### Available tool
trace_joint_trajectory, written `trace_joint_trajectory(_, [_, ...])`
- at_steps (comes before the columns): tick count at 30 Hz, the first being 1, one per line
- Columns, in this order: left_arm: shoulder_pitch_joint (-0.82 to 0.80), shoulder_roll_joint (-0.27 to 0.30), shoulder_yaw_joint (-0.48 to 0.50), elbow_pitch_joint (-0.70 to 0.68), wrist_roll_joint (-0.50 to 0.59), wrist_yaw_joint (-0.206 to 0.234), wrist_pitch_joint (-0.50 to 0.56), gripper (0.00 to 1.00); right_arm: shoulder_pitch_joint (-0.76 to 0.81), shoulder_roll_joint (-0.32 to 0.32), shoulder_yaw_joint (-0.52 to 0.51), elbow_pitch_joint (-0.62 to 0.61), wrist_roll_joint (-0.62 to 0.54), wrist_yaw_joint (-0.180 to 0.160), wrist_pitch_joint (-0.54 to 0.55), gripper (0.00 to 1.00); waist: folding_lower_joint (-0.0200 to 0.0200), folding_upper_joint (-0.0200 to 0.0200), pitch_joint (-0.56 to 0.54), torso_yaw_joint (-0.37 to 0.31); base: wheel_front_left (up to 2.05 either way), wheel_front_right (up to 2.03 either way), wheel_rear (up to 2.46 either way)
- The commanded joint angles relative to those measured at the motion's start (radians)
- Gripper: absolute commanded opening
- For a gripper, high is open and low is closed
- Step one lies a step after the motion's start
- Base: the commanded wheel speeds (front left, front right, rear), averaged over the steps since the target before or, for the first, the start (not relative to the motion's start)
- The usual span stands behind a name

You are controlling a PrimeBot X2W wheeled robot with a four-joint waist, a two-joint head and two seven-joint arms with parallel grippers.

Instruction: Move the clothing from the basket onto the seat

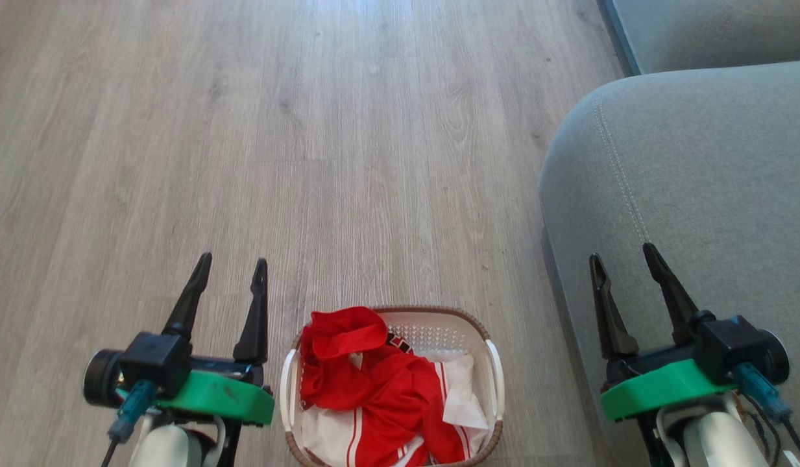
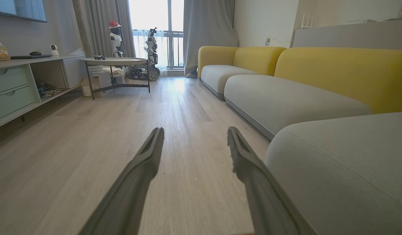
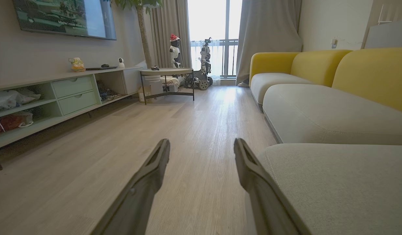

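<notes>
The left gripper (image 1: 233,259) is holding its two dark fingers spread wide with nothing between them, and it is hovering over the wooden floor (image 1: 348,143) just to the left of the basket (image 1: 438,312). The right gripper (image 1: 621,253) is likewise standing wide open and empty, and its fingers are pointing forward above the near corner of the seat (image 1: 698,181).

Between the two arms, the basket is sitting on the floor at the bottom of the head view, close beside the seat's front edge. The clothing (image 1: 380,383) is lying crumpled inside it, red folds with white stripes piling up toward the left handle, and neither gripper is touching it.

In the wrist views, the seat is stretching along the right, with yellow backrests (image 2: 344,71) rising behind it. A round table (image 2: 116,61) is standing far down the room near the window.
</notes>
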Motion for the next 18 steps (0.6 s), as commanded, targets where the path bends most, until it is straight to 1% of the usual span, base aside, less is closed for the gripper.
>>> trace_joint_trajectory(1, [-0.060,0.015,0.036,-0.034,0.000,0.004,-0.012,1.00,-0.049,-0.011,0.017,-0.033,-0.008,0.007,-0.010,1.00,0.0000,0.0000,0.001,-0.001,0.00,0.00,0.00])
trace_joint_trajectory(9, [-0.059,0.015,0.037,-0.026,-0.014,0.008,-0.012,1.00,-0.051,-0.009,0.017,-0.032,-0.009,0.007,-0.010,1.00,0.0000,0.0000,0.007,-0.009,0.00,0.00,0.00])
trace_joint_trajectory(18, [-0.070,0.015,0.038,-0.025,-0.032,0.016,-0.012,1.00,-0.064,-0.006,0.013,-0.039,0.004,0.007,-0.010,1.00,0.0000,0.0000,0.039,-0.036,0.00,0.00,0.00])
